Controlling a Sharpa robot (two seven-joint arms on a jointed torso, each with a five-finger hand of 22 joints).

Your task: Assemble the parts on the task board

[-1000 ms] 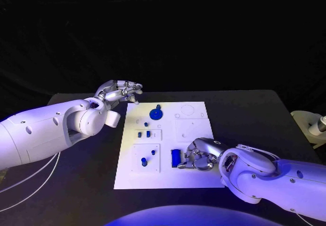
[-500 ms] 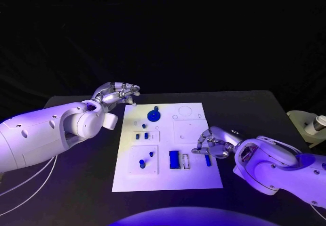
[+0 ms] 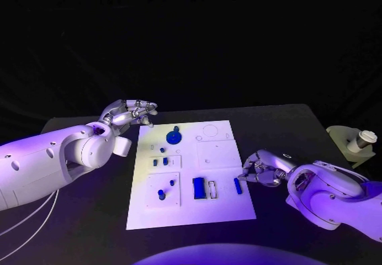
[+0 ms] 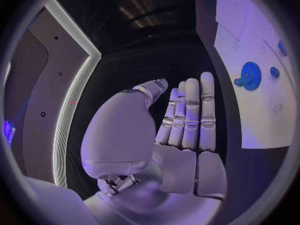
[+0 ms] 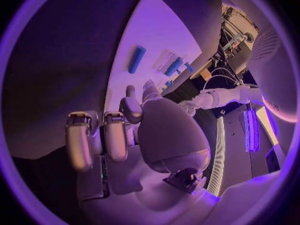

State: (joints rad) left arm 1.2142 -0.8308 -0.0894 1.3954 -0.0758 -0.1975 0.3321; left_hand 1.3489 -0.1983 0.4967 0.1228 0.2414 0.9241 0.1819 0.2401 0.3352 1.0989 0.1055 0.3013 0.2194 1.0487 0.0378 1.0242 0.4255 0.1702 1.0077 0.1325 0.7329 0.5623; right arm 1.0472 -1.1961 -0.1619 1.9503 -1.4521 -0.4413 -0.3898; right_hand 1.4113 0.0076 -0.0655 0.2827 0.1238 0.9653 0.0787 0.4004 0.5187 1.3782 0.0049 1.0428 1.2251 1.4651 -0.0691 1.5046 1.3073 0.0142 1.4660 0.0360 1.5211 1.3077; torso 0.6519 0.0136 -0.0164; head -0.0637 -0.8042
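The white board [image 3: 191, 176] lies in the middle of the black worktop [image 3: 295, 132] with its blue parts [image 3: 198, 188] on it, the right hand [image 3: 263, 170] curled and empty beside a loose blue bar [image 3: 238, 186], probably to pick it up, while the left hand [image 3: 127, 113] waits open, holding nothing.

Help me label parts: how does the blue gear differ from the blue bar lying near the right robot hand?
The blue gear is round and sits at the task board's far end; the blue bar is long, slim, and lies near the board's right edge by the right robot hand. Both are blue and unheld.
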